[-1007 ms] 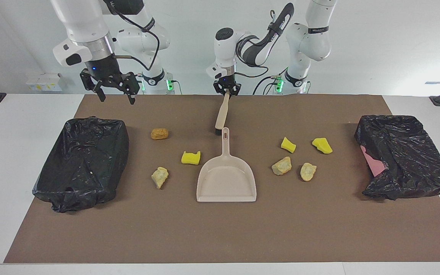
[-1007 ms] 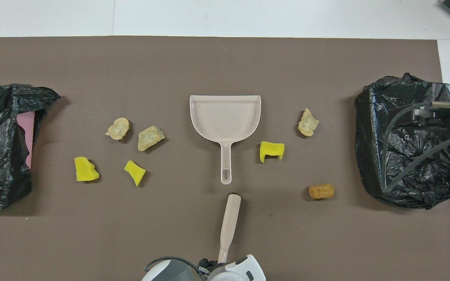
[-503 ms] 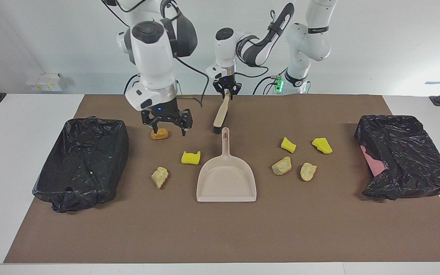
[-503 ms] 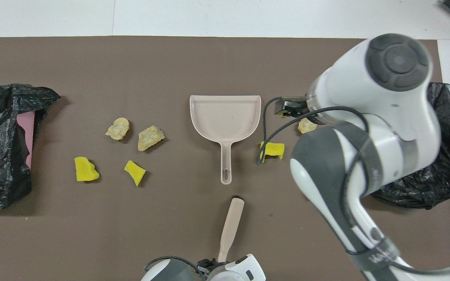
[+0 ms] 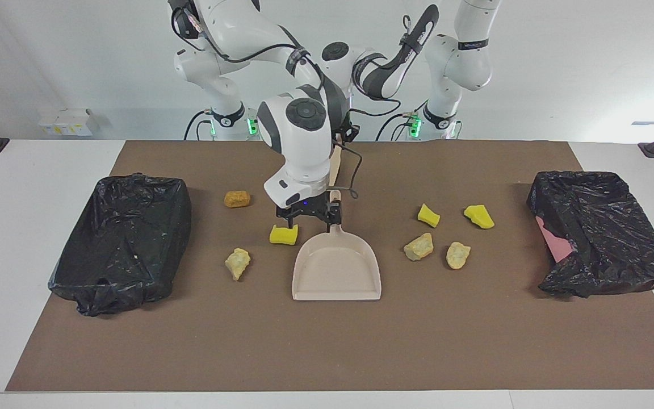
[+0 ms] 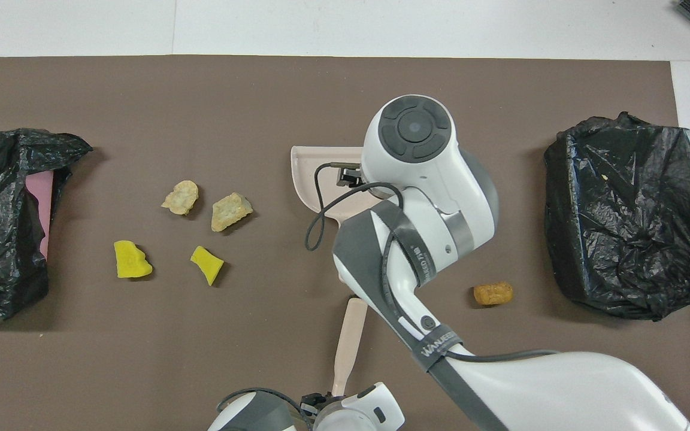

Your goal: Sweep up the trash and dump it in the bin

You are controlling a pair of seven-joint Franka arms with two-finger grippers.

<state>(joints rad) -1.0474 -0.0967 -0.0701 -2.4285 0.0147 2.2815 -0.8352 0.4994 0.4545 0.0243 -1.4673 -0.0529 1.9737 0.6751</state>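
The trash (image 5: 237, 198) lay scattered on the brown mat (image 5: 327, 352) around the dustpan (image 5: 336, 272), between two black-bagged bins (image 5: 122, 241). The right gripper (image 5: 309, 212) hung over the dustpan's scoop, jaws apart. The left gripper (image 6: 321, 402) had its jaws clamped on the brush (image 6: 345, 347).

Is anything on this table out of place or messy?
Yes: small lumps lie loose on the brown mat: yellow foam pieces, pale rocky chunks and an orange-brown lump. None is in the dustpan. At one bin, pink shows where the black liner gapes.
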